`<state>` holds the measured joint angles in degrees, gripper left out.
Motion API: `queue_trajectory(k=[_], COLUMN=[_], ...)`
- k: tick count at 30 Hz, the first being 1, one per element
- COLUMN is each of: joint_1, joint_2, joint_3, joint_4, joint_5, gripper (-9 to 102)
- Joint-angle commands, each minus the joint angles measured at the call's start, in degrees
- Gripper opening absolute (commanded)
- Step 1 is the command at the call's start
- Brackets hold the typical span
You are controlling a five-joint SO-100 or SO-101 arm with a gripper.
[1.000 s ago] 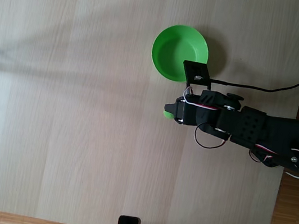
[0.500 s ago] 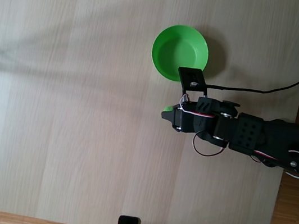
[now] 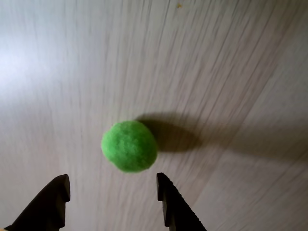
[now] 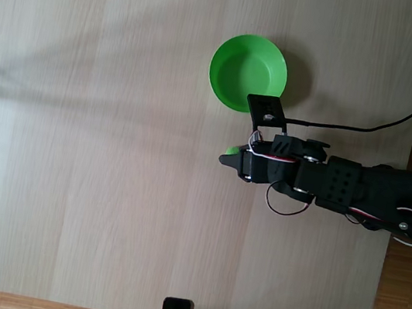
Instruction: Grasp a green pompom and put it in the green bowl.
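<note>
Wrist view shows you the gripper [image 3: 111, 186] spread wide, its two dark fingertips [image 3: 57, 188] apart and touching nothing; the pompom [image 3: 129, 146] lies on the pale wood table [image 3: 231, 72] just ahead of the gap, nearer the right-hand tip, its shadow thrown right; from the fixed view you see the pompom [image 4: 231, 151] peeking out beside the arm's head, near the bowl [image 4: 243, 68] yet outside it.

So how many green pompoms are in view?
1. The green pompom lies on the table, just ahead of the open jaws, touching neither. In the fixed view the arm hides most of it.
</note>
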<state>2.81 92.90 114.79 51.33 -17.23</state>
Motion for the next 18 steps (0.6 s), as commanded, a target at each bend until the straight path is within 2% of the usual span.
queue_trajectory(k=[1, 18], joint_1=[-0.3, 2.4], joint_2=[0.1, -4.7], joint_3=[-0.3, -0.6], joint_4=[-0.3, -4.1], joint_5=[0.0, -0.4], gripper=[21, 21])
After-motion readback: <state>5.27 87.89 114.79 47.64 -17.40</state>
